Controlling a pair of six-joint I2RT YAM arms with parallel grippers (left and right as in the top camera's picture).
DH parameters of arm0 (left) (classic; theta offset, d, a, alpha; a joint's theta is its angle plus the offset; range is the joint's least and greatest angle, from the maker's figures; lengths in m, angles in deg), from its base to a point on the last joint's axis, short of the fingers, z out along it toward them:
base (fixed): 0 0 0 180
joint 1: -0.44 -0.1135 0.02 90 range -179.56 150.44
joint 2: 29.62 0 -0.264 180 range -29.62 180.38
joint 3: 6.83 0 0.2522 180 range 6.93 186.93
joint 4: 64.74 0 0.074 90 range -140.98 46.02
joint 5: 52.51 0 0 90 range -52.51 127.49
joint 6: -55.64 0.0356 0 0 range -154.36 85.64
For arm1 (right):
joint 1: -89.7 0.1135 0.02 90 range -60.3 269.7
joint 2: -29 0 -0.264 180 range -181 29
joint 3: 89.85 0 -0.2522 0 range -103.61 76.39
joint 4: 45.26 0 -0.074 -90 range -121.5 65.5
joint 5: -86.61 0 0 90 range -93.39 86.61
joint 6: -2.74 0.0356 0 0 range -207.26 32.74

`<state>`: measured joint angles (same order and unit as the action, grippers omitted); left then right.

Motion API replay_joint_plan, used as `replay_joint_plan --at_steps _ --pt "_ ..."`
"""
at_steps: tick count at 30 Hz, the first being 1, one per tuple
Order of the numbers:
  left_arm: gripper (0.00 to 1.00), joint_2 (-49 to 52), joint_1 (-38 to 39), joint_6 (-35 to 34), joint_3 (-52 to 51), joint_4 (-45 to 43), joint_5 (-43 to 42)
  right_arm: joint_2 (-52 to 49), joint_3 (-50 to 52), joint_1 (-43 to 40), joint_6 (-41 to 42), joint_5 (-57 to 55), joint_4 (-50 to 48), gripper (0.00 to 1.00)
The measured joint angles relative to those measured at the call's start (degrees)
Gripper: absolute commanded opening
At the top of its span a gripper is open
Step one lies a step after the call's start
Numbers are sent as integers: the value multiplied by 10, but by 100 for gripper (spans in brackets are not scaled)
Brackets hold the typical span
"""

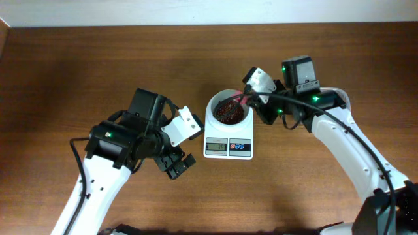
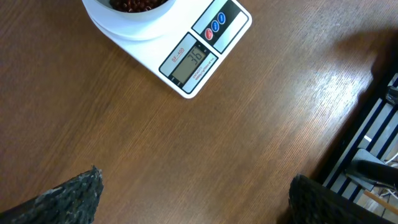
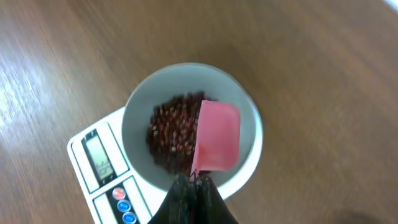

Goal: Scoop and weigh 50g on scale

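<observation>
The white scale stands mid-table with a round white bowl on it, holding dark red-brown beans. My right gripper is shut on the handle of a pink scoop. The scoop is tipped over the beans inside the bowl. My left gripper hangs open over bare wood, front-left of the scale. Its fingers stand wide apart with nothing between them. In the left wrist view the scale display reads 36.
Brown wooden table runs on all sides of the scale. Its near edge, with a dark metal frame below, shows in the left wrist view. A pale wall borders the far edge.
</observation>
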<state>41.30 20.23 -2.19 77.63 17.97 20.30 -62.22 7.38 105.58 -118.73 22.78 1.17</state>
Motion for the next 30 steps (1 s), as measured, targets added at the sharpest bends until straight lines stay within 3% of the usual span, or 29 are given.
replay_joint_plan --at_steps 16,21,27,30 --pt "99 0 0 0 0 0 0 75 -5 24 0 -93 13 4" --pt "99 0 0 0 0 0 0 166 -14 -80 38 -149 49 4" --pt "99 0 0 0 0 0 0 148 -14 -250 232 -151 112 4" --pt "99 0 0 0 0 0 0 101 -14 -297 269 -112 126 4"
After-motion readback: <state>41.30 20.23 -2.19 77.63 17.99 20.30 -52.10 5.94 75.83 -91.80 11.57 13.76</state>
